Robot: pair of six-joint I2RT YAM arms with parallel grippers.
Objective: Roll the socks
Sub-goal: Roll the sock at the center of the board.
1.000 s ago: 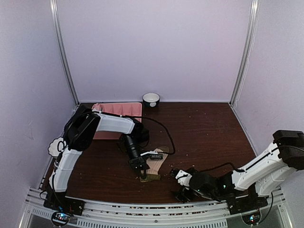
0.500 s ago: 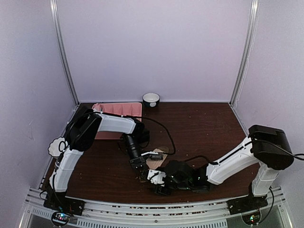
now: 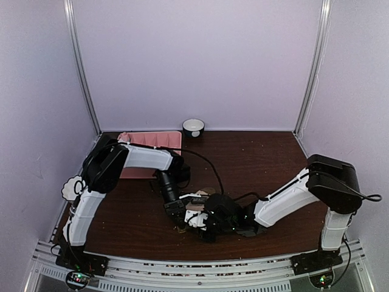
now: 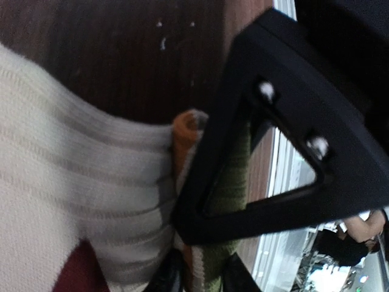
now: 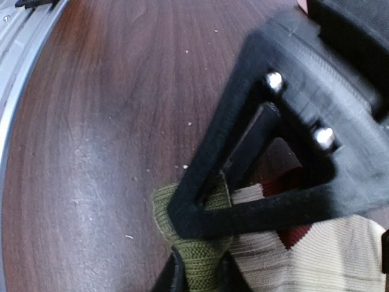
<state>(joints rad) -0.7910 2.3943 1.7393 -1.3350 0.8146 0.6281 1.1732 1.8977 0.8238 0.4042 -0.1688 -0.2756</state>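
Tan sock (image 5: 328,249); olive end nearward

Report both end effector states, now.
Left end effector: tan sock between its fingers; grip cannot be told.
Right end effector: closed on the tan sock's olive cuff.

Pale lilac walls (image 3: 200,61) on three sides, evenly lit. Silver metal posts (image 3: 83,73) in both rear corners. Dark brown wood-grain counter (image 3: 267,158), speckled with pale crumbs. Ribbed aluminium rail (image 3: 182,271) along near edge.
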